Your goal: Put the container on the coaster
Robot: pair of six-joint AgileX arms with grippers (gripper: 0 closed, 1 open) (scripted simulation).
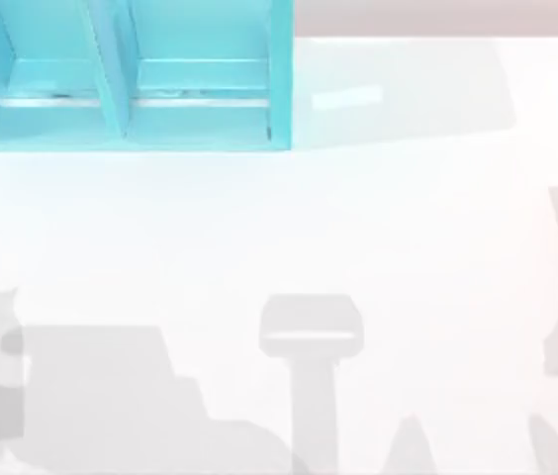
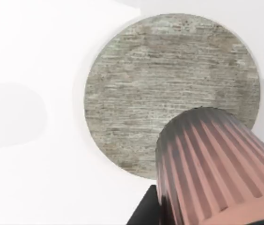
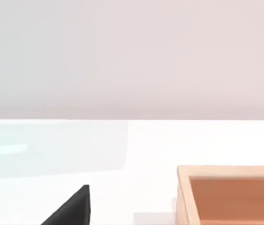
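The ribbed copper-brown container [image 2: 216, 168] sat close under the left wrist camera, its tapered body overlapping the near edge of the round, grey, wood-grained coaster [image 2: 169, 79] on the white tabletop [image 2: 38, 178]; whether it touched the coaster, or what it held, I could not tell. A dark part of the left gripper [image 2: 143, 211] showed beside it, finger state unreadable. A turquoise shelf unit [image 1: 126, 74] stood at the tabletop's far left corner, and the right wrist view showed an open wooden box [image 3: 230, 194], with the right gripper's fingers also unreadable.

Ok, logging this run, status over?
Left gripper carrying ribbed copper cup over round grey coaster. Right arm parked beside wooden tray. Nothing on the coaster.
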